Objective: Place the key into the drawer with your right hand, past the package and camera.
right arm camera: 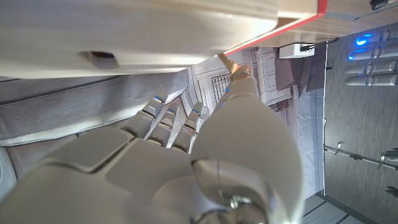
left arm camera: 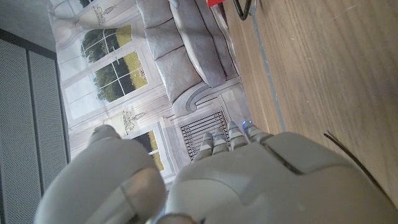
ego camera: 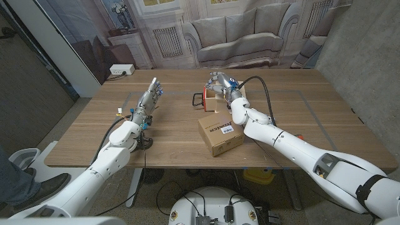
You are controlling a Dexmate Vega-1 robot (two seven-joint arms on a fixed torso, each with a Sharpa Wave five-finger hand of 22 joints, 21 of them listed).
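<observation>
The right hand (ego camera: 220,83) reaches past the cardboard package (ego camera: 220,132) to the far middle of the wooden table (ego camera: 294,119), over a pale drawer unit (ego camera: 215,100) with a red edge; its red front and black handle are on its left. The hand covers part of the drawer from the head camera. In the right wrist view the fingers (right arm camera: 163,115) extend close under the drawer's pale face (right arm camera: 124,37) and red edge, partly spread. The key cannot be made out in any view, so whether the right hand holds it, its grasp partly closed, cannot be told. The left hand (ego camera: 149,99) stands well apart on the robot's left side, fingers straight and apart, holding nothing; its wrist view shows its back (left arm camera: 249,180). A small white item (ego camera: 118,113) lies near the left hand, unidentifiable.
</observation>
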